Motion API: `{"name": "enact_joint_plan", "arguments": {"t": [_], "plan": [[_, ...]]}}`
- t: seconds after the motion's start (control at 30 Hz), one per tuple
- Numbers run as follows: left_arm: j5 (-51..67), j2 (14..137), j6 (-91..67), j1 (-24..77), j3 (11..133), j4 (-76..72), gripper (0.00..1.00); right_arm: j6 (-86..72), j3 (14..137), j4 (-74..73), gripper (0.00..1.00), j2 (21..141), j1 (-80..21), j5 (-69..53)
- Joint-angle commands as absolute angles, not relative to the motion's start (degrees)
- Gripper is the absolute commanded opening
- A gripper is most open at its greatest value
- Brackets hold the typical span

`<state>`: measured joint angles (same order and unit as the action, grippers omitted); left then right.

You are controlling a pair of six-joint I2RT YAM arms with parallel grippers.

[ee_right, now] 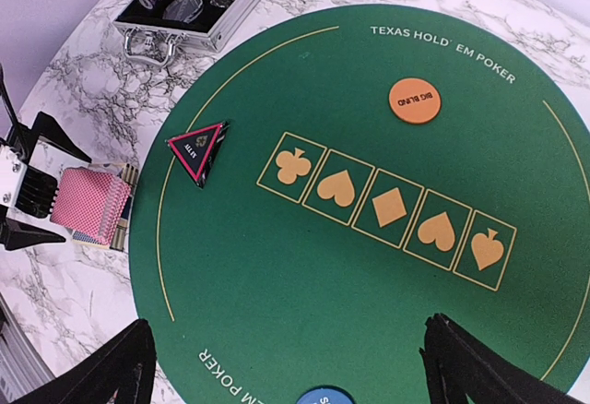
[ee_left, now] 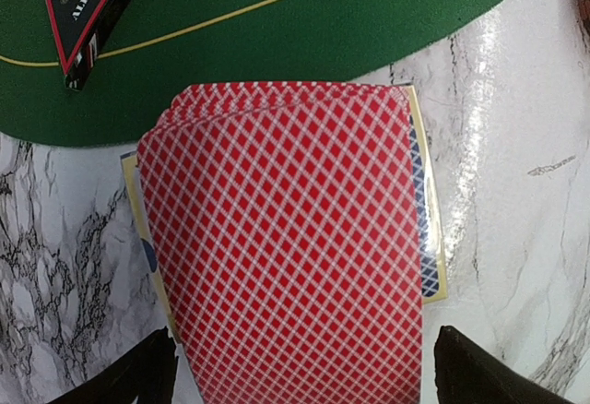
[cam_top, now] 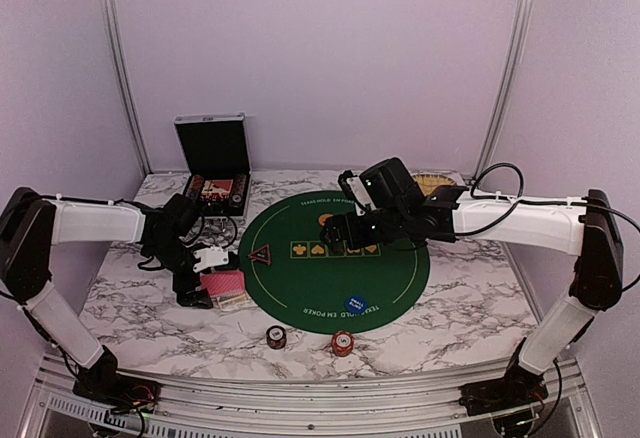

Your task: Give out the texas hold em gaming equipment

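1. Red lattice-backed playing cards [ee_left: 286, 238], slightly fanned, lie mid-frame on the marble table [ee_left: 516, 192], just below the green mat [ee_left: 277, 35].
2. Left fingers [ee_left: 147, 376] spread wide, flanking the stack.
3. Right fingers [ee_right: 120, 372] spread, hovering over the mat.

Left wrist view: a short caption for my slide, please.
Open left gripper framing the red-backed card deck, beside the green mat.
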<state>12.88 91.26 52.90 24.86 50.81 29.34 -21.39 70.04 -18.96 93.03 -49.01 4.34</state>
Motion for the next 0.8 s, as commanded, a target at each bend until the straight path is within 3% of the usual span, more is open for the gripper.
{"name": "enact_joint_plan", "arguments": {"t": [0.0, 0.77], "plan": [[12.10, 92.74, 52.30, 25.05, 51.81, 28.11, 0.99, -21.77, 71.19, -19.20, 0.99, 93.44, -49.67, 4.21], [12.31, 95.97, 51.83, 25.14, 53.52, 27.26, 0.99, -21.78, 70.17, -18.58, 0.99, 93.60, -49.73, 4.21]]}}
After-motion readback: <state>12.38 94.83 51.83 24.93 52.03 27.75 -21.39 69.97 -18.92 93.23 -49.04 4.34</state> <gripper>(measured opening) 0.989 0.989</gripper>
